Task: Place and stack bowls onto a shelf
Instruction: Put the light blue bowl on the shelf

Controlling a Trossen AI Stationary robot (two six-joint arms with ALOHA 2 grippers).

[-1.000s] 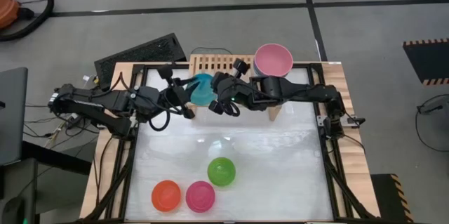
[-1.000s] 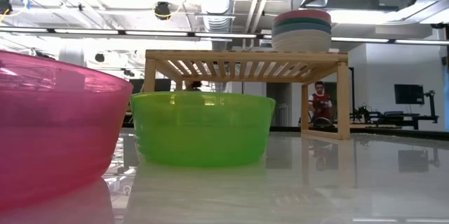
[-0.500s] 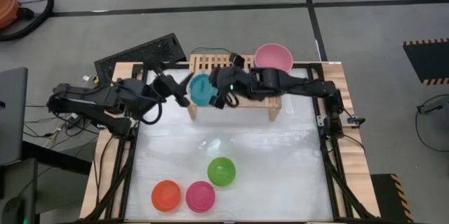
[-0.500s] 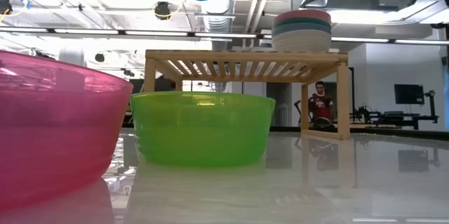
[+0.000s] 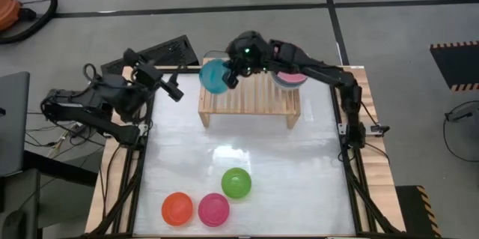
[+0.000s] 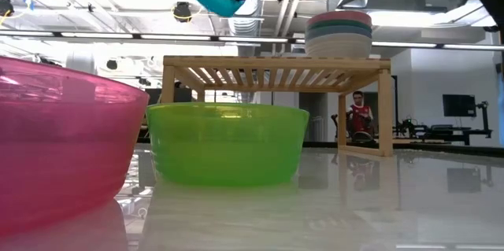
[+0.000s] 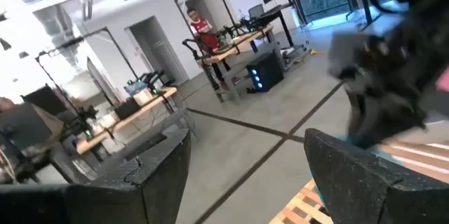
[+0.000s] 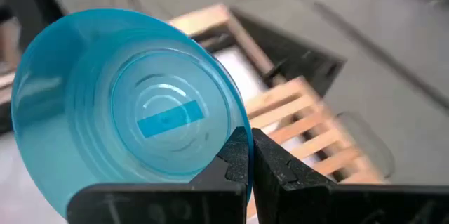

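Pinching the cyan bowl (image 5: 215, 75) by its rim, the right fingers (image 8: 247, 155) held it tilted above the shelf's (image 5: 251, 98) left end; the left fingers (image 7: 351, 175), spread and empty, waited above the desk's back-left corner.

Cyan bowl (image 5: 214, 75) tilted above shelf (image 5: 251, 98) left end — stacked bowls (image 5: 290, 79) right end; green (image 5: 236, 182), magenta (image 5: 214, 209), red-orange (image 5: 177, 207) on table.

High view overhead, low view table-level; both share shelf (image 5: 249, 95), bowls.
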